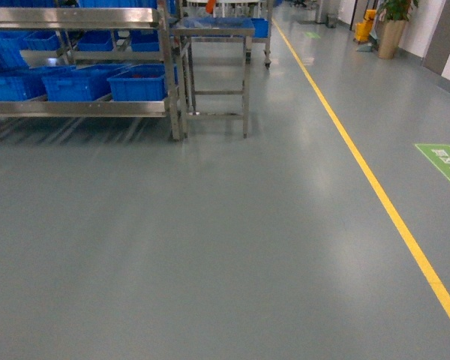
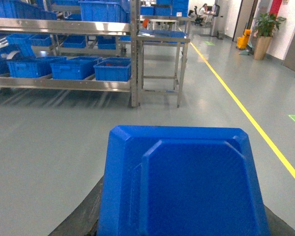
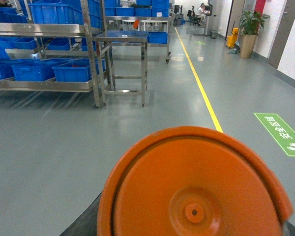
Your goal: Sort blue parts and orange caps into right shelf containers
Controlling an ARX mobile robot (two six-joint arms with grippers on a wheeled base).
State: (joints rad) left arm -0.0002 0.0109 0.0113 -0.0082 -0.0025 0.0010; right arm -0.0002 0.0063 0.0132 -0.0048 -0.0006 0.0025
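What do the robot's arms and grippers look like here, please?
Little shows: the left gripper has matte black fingers edging the blue part, and the right gripper shows the same black beside the orange cap. No arms, cables or markings are visible.

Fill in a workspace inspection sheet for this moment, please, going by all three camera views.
Surface: grey floor, bare between robot and rack.
Job's things: blue part fills the left wrist view; orange cap fills the right wrist view; blue containers sit on the steel shelf ahead left.
Clutter: nothing seen.
Grippers: both closed, holding the part and the cap.
Cables: nothing seen.
Surroundings: steel table beside the shelf, yellow floor line, green floor sign, potted plant.
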